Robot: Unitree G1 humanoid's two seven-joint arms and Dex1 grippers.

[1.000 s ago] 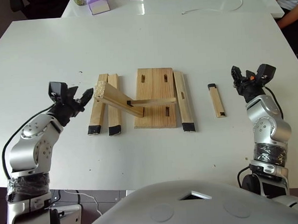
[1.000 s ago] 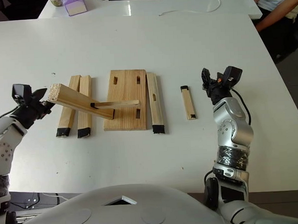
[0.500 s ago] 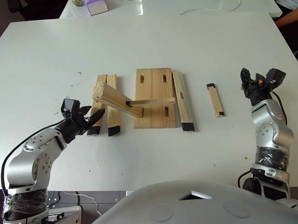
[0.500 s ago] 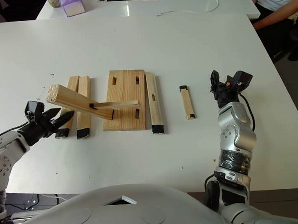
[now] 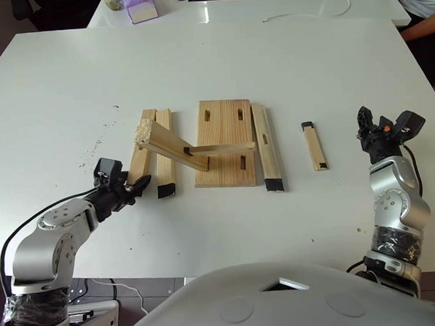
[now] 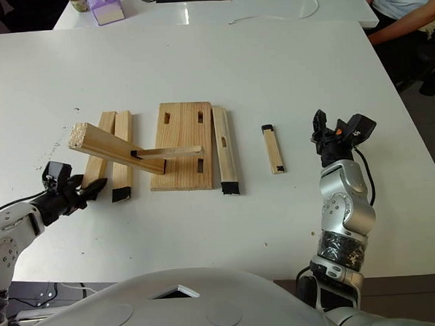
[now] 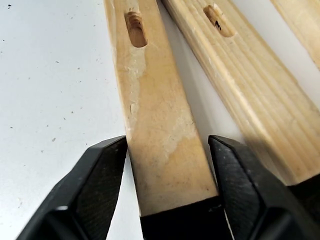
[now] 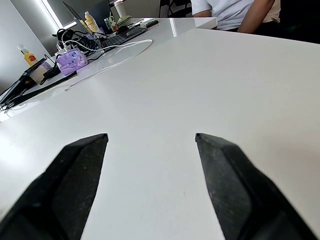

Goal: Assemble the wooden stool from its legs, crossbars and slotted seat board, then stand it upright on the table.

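The left gripper (image 7: 167, 192) has its jaws spread, one finger (image 7: 92, 192) on each side of the black-capped end of the outermost leg (image 7: 155, 115) — close to the wood, though I cannot tell whether they touch it. That leg lies flat beside a second leg (image 5: 166, 174), toward the table's (image 5: 53, 91) near-left part. A third leg (image 5: 169, 143) is tilted above them, its left end raised, and a thin crossbar (image 5: 227, 146) reaches from it over the seat board (image 5: 226, 115), which lies flat at the table's middle. A fourth leg (image 5: 267, 147) lies along the board's right side; a short crossbar (image 5: 315, 145) lies apart, further right. The right gripper (image 8: 150, 165) — jaws spread, holding nothing — hovers over bare table near the right edge.
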